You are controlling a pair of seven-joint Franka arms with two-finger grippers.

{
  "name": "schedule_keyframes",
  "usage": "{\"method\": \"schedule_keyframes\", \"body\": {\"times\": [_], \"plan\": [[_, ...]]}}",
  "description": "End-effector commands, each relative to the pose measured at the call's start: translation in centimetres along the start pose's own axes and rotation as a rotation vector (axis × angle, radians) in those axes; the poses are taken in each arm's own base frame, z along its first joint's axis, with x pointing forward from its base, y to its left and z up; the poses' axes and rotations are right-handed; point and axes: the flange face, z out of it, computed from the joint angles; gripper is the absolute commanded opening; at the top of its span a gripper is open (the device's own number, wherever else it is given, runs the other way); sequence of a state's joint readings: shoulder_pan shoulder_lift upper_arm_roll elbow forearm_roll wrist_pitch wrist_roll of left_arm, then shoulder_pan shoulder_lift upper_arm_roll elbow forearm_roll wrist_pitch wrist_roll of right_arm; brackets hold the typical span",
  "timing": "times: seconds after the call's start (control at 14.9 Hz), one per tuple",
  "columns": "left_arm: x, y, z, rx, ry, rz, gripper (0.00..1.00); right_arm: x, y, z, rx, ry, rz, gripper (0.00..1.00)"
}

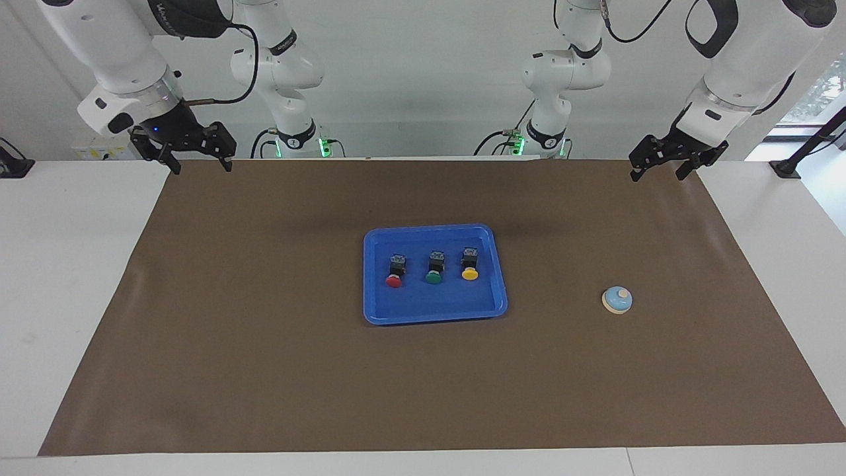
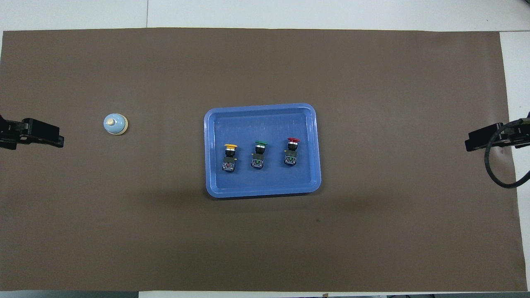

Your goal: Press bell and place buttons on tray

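Tray [image 1: 434,309]: I see it mid-mat, red [image 1: 394,281], green [image 1: 433,278], yellow [image 1: 470,274] buttons inside.
Bell [image 1: 616,299]: on the mat [image 1: 264,370], toward the left arm's end.
Left gripper [image 1: 657,170]: spread, empty.
Right gripper [image 1: 196,162]: apparently spread, empty.

No text, label, brand or number can be read with certainty on anything in either view.

Three buttons [image 1: 433,268] — one tray [image 1: 396,314] — one bell [image 1: 616,299].
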State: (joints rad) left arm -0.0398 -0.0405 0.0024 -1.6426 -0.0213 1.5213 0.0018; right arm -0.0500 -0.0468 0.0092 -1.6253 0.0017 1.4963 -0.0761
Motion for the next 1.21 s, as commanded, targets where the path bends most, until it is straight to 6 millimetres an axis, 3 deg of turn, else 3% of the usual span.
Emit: {"method": "schedule_keyframes", "body": {"times": [0.0, 0.34, 0.47, 0.54, 0.74, 0.81, 0.94, 1.14], "plan": [[-0.7, -0.1, -0.5, -0.004, -0.011, -0.006, 1.0, -0.2, 0.4, 0.0, -0.01, 0.026, -0.013, 1.0], [-0.4, -0.3, -0.9, 0.001, 0.035, -0.005, 1.0, -0.2, 0.4, 0.0, -0.013, 0.026, -0.012, 1.0], [0.1, -0.3, -0.2, 0.001, 0.073, -0.001, 0.98, -0.3, 0.3, -0.1, -0.011, 0.024, -0.013, 1.0], [0.1, -0.3, 0.5, 0.001, 0.07, -0.002, 0.78, -0.3, 0.3, -0.1, -0.012, 0.023, -0.013, 1.0], [0.9, -0.4, 2.2, 0.001, 0.069, -0.001, 0.06, -0.6, 0.1, -0.1, -0.007, 0.006, -0.019, 1.0], [1.5, -0.4, 3.0, 0.001, 0.076, -0.003, 0.0, -0.5, 0.1, 0.0, -0.007, 0.005, -0.02, 1.0], [2.5, -0.5, 4.4, 0.002, 0.105, -0.005, 0.0, -0.6, 0.2, -0.1, -0.007, 0.006, -0.018, 1.0], [5.2, -1.1, 8.2, 0.002, 0.103, -0.015, 0.0, -0.6, 0.1, -0.1, -0.007, 0.006, -0.019, 1.0]]}}
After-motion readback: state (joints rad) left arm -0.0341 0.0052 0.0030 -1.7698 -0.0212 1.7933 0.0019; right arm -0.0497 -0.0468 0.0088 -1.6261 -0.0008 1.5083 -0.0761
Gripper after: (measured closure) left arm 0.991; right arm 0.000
